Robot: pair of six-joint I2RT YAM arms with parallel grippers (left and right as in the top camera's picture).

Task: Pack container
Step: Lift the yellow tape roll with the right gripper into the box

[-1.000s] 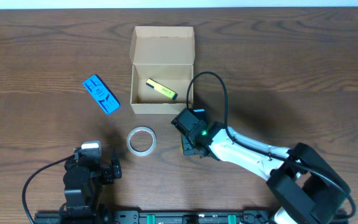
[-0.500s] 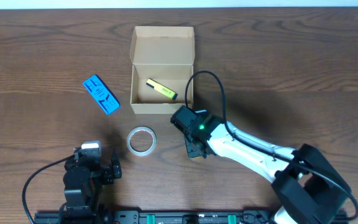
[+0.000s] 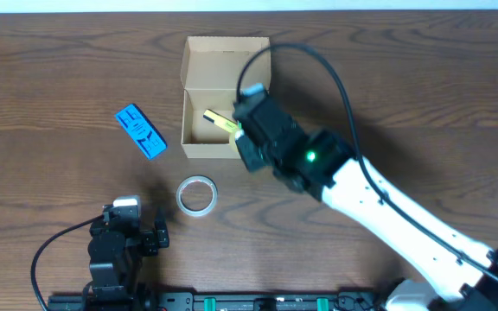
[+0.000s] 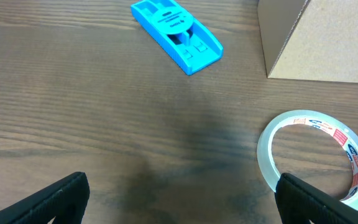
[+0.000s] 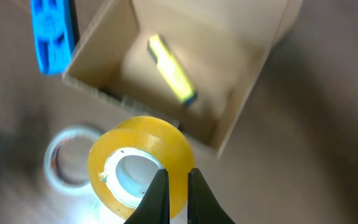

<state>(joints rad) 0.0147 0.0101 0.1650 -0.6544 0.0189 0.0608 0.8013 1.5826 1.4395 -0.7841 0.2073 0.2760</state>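
Note:
The container [image 3: 206, 151] is a tan cardboard box with its flap lid open toward the far side. It also shows in the right wrist view [image 5: 247, 93]. A yellow highlighter [image 3: 219, 122] lies inside it [image 5: 171, 78]. My right gripper [image 5: 174, 174] is shut on a yellow tape roll [image 5: 166, 146] and holds it in the air by the box's near right corner [image 3: 242, 138]. The roll is hidden under the arm in the overhead view. My left gripper [image 4: 182, 199] is open and empty at the table's near left [image 3: 137, 229].
A clear tape roll [image 3: 182, 194] lies on the table in front of the box, close to my left gripper's right finger [image 4: 266, 152]. A blue plastic tape dispenser [image 3: 140, 130] lies left of the box [image 4: 176, 34]. The wooden table extends right of the box.
My right arm has lifted from the table in front of the box's right corner and swung up over that corner, carrying the yellow tape roll. The left arm has not moved.

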